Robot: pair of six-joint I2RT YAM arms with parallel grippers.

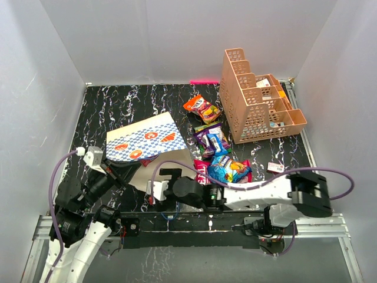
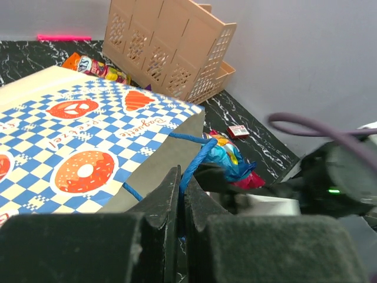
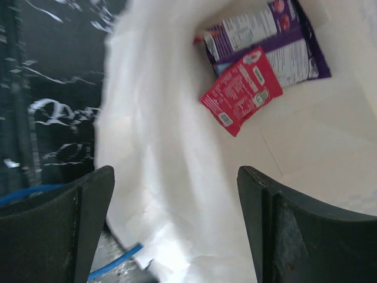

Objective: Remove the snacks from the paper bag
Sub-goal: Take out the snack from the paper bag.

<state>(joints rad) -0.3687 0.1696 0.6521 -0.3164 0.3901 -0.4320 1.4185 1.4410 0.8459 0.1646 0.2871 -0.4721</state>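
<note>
The checkered paper bag (image 1: 144, 140) lies on its side, its mouth toward the arms. My left gripper (image 1: 125, 171) is shut on the bag's blue cord handle (image 2: 197, 160); in the left wrist view the gripper (image 2: 181, 184) pinches the cord beside the bag's tan side (image 2: 147, 171). My right gripper (image 1: 160, 180) is open at the bag's mouth. In the right wrist view this gripper (image 3: 177, 218) is empty and faces the white inside, where a purple packet (image 3: 277, 41) and a red packet (image 3: 241, 88) lie deep. Outside the bag lie orange (image 1: 202, 108), purple (image 1: 211, 137) and blue (image 1: 228, 169) packets.
An orange lattice rack (image 1: 259, 100) stands at the back right, also seen in the left wrist view (image 2: 171, 53). A small red-and-white card (image 1: 275, 167) lies near the right edge. A pink strip (image 1: 203, 81) lies at the back wall. White walls enclose the table.
</note>
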